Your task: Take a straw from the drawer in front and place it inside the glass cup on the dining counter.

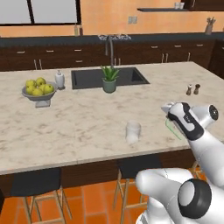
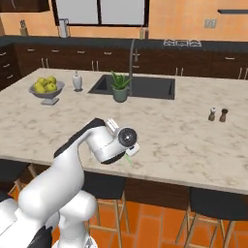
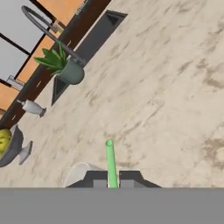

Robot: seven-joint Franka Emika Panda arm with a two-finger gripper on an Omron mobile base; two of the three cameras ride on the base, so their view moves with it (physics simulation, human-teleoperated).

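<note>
Left base view first: my jaws hang over the near right part of the counter, hand folded back at the wrist with the forearm rising from the lower right. A thin green line runs down and right from them, and that's the straw, pinched in my jaws. The cup stands near the front edge, off to the left of my jaws and a bit nearer the camera, apart from them. So the coming move, as I read it, is a sideways carry to the left until the straw sits over the rim.

Right base view: my arm arches up from the lower left and the hand curls over the counter's front edge. A bit of green pokes out under the hand. The cup is hidden behind my own arm here, so no help on the gap.

Hand view: jaws pressed together on the straw, which sticks straight out from between the tips with its open end facing away. A pale curved rim, which I take for the cup, peeks just left of the tips at the bottom. Beyond that, the plant and the sink sit well off across the counter.
</note>
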